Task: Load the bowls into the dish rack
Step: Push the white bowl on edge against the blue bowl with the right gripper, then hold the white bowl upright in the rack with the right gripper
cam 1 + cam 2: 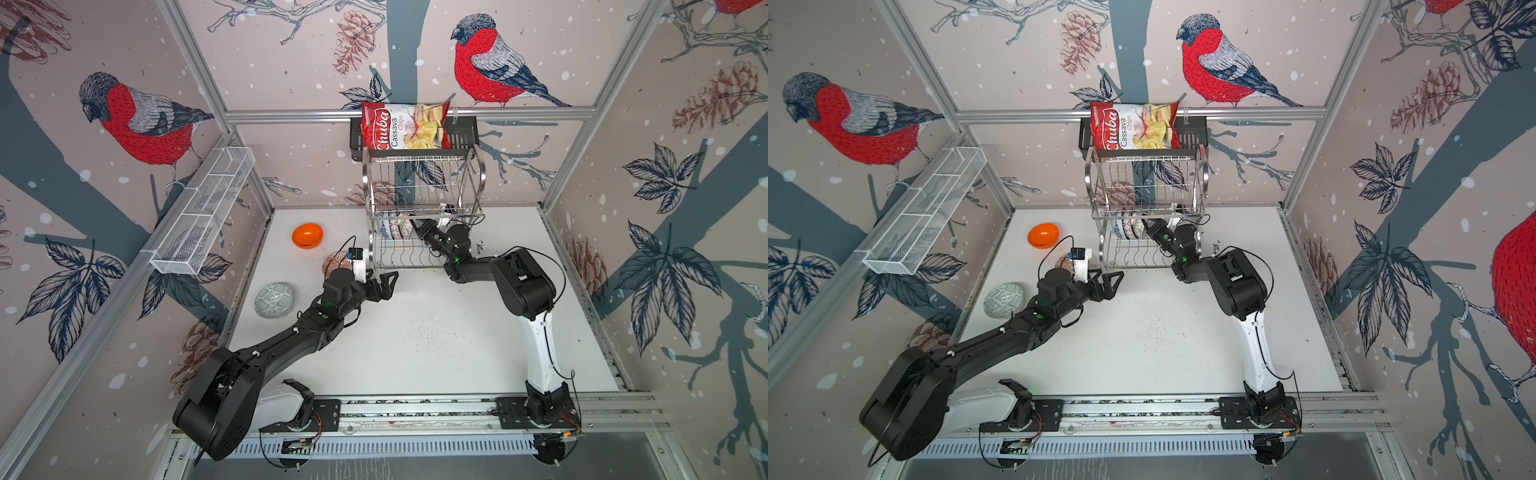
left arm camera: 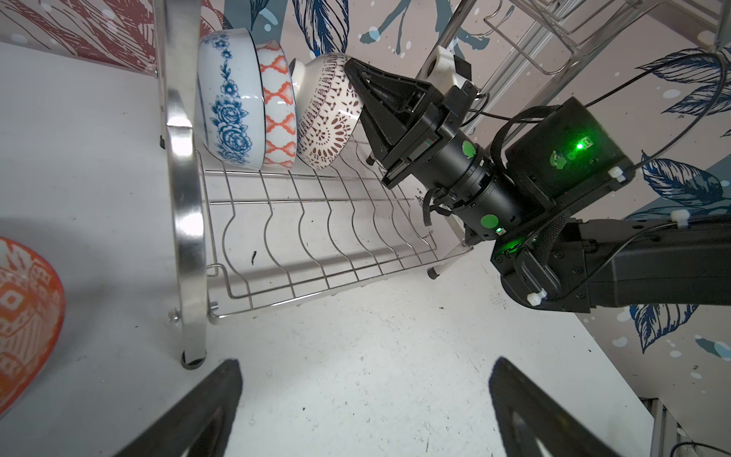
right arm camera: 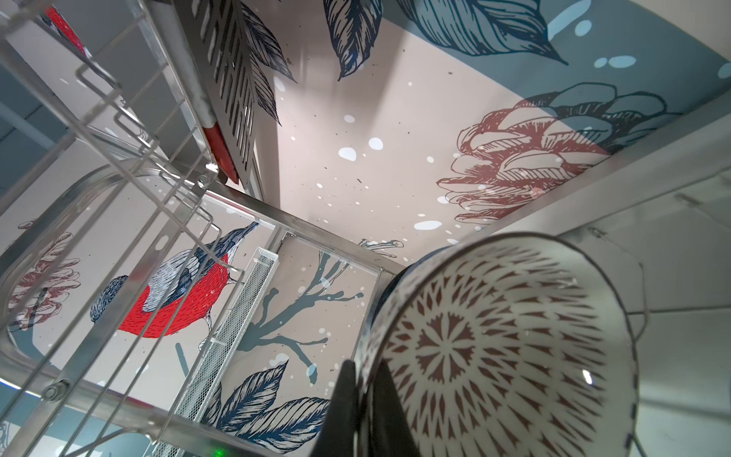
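The steel-wire dish rack (image 1: 424, 183) stands at the back of the table. In its lower tier three bowls stand on edge: a blue-floral bowl (image 2: 229, 99), one with an orange lattice outside (image 2: 279, 107), and a white bowl with dark dots (image 2: 328, 114). My right gripper (image 3: 366, 391) is shut on the dotted bowl's (image 3: 494, 348) rim inside the rack. On the table lie an orange bowl (image 1: 307, 235), a grey-green bowl (image 1: 274, 299) and a red-white patterned bowl (image 2: 23, 316), which my left wrist partly hides in both top views. My left gripper (image 1: 384, 284) hangs open and empty by the rack's front left leg.
A long white mesh basket (image 1: 203, 212) hangs on the left wall. A black shelf (image 1: 461, 137) with a chips bag (image 1: 405, 126) sits just above the rack. The rack's upper tier (image 1: 1148, 178) holds nothing. The white table (image 1: 436, 332) spreads between the arms.
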`<action>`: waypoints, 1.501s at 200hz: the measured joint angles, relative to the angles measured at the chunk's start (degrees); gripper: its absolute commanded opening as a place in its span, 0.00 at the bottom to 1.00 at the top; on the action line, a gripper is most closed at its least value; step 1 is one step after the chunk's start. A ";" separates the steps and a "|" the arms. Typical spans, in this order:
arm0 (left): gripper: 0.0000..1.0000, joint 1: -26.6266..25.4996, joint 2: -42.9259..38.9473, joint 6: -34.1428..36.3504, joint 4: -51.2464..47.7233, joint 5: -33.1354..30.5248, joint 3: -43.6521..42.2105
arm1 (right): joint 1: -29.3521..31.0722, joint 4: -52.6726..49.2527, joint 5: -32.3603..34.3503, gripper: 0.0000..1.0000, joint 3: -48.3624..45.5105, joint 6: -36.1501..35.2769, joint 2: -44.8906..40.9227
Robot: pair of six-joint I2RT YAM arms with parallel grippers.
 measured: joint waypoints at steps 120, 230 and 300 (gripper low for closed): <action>0.98 0.00 -0.04 0.04 -0.26 -0.26 0.11 | -0.63 -1.99 -2.14 0.00 5.46 0.26 4.15; 0.98 0.00 0.00 0.07 -1.16 -1.27 0.33 | -1.44 -1.20 -5.57 0.00 7.37 3.08 6.38; 0.98 0.00 0.00 0.07 -1.18 -1.27 0.42 | -1.84 -1.64 -5.95 0.01 7.37 3.26 6.38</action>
